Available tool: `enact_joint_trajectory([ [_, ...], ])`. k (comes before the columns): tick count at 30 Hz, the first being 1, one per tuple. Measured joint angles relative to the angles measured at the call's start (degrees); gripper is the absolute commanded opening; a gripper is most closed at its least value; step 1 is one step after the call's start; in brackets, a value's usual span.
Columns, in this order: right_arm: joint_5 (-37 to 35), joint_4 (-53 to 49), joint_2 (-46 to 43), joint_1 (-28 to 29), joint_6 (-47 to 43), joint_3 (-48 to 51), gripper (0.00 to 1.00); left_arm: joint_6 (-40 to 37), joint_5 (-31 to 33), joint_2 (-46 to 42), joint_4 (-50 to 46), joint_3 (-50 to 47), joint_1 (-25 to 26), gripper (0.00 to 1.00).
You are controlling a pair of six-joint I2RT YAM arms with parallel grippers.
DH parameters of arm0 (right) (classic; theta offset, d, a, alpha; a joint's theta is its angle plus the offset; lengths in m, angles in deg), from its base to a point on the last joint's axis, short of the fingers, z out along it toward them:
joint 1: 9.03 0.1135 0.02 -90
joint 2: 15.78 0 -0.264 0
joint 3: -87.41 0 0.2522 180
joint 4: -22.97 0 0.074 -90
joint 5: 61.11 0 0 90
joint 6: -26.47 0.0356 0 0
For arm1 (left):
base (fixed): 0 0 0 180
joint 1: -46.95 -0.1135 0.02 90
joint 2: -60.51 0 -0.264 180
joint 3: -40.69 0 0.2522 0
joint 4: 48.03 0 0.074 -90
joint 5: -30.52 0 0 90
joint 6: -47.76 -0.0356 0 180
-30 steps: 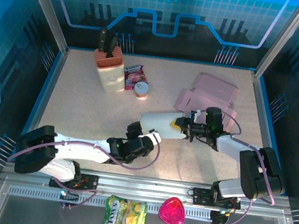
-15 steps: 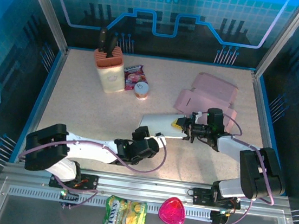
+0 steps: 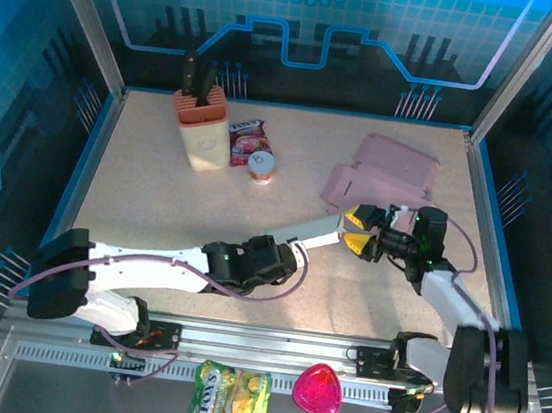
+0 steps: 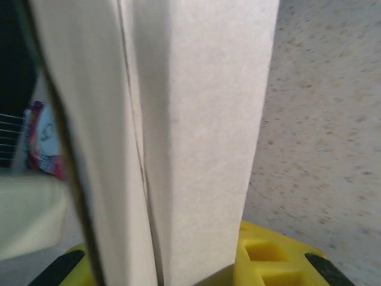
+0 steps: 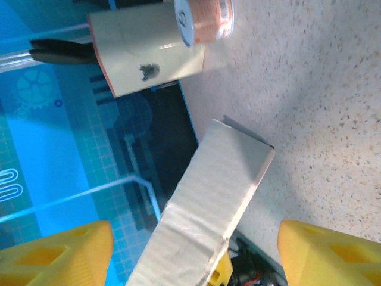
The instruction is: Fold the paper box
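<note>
Top external: left end effector (image 3: pixel 294 247) clamps paper box (image 3: pixel 321 234), right end effector (image 3: pixel 359 229) spread.

Overhead camera, high behind the arms, looks down across the whole surface (image 3: pixel 157 192); both wrist cameras sit close on the same paper box (image 3: pixel 315 236), the left one nearest.

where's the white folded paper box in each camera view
Top external: white folded paper box at centre, slanting between the two arms.
Left wrist: upright, centre-left, very close.
Right wrist: lower centre, slanting.
Shared landmark: cream knife block, top external upper left, right wrist top.
</note>
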Motion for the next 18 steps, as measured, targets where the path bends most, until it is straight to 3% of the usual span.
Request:
enact_joint_trajectory([
  [6,-13.18,-21.81,-19.82,2.97,-8.48,-2.25,0.7,6.88,-9.9,-1.31,-14.03,6.49,-2.54,0.22],
  [10,-23.93,-30.21,-28.11,14.23,-9.03,-2.38,0.69,9.57,-16.15,-1.07,-20.68,8.59,-5.27,0.22],
  [18,-41.66,-30.45,-23.69,37.11,-5.01,-2.32,0.7,10.71,-25.92,3.28,-28.94,11.5,-10.08,0.23],
])
